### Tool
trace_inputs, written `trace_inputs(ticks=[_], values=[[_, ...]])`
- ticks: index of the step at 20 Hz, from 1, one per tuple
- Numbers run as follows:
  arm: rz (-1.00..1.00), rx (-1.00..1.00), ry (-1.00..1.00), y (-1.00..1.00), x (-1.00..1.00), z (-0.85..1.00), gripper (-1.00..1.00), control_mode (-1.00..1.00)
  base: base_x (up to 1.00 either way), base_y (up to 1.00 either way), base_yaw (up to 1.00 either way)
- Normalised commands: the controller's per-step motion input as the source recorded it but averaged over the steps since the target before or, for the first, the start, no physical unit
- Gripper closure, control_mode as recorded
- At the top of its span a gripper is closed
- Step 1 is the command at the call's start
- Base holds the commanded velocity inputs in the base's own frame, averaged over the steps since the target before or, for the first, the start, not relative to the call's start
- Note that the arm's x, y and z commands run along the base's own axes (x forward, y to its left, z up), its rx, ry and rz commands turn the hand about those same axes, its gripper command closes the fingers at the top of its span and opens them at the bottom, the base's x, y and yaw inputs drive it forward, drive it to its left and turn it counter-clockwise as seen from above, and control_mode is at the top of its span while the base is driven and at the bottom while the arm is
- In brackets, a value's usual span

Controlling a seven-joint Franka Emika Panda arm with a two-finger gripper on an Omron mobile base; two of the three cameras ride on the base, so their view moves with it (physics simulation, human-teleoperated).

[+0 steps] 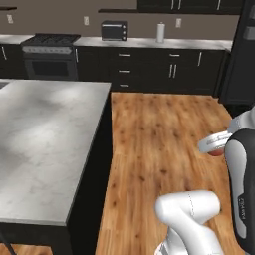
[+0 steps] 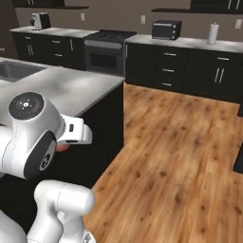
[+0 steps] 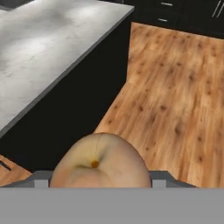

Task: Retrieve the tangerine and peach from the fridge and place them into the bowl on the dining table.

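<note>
A pinkish-tan peach (image 3: 99, 162) sits between the fingers of my gripper (image 3: 100, 183), which is shut on it. The grey fingers (image 3: 40, 180) press it from both sides. In the left base view a sliver of the peach (image 1: 215, 152) shows under the white hand above the wooden floor. The right base view shows the peach (image 2: 62, 147) beside the island's dark side. The marble dining table (image 1: 45, 144) lies to the left of the hand, its far corner (image 3: 52, 52) ahead in the hand view. The black fridge (image 1: 242, 60) stands at the far right. The tangerine and the bowl are out of view.
A sink (image 2: 14, 70) is set into the table's far end. Dark cabinets with a stove (image 1: 51, 56), a toaster oven (image 1: 114, 30) and a paper towel roll (image 1: 160, 32) line the back wall. Wooden floor (image 1: 159, 139) lies open between table and cabinets.
</note>
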Motion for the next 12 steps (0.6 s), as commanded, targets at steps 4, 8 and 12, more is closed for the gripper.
trace_inputs(ticks=[4,8,12], values=[[0.0,0.0,0.0,0.0,0.0,0.0,1.0,1.0,-0.86,0.5,0.22],[0.0,0.0,0.0,0.0,0.0,0.0,1.0,1.0,-0.29,0.88,0.07],[0.0,0.0,0.0,0.0,0.0,0.0,1.0,1.0,0.0,1.0,0.0]])
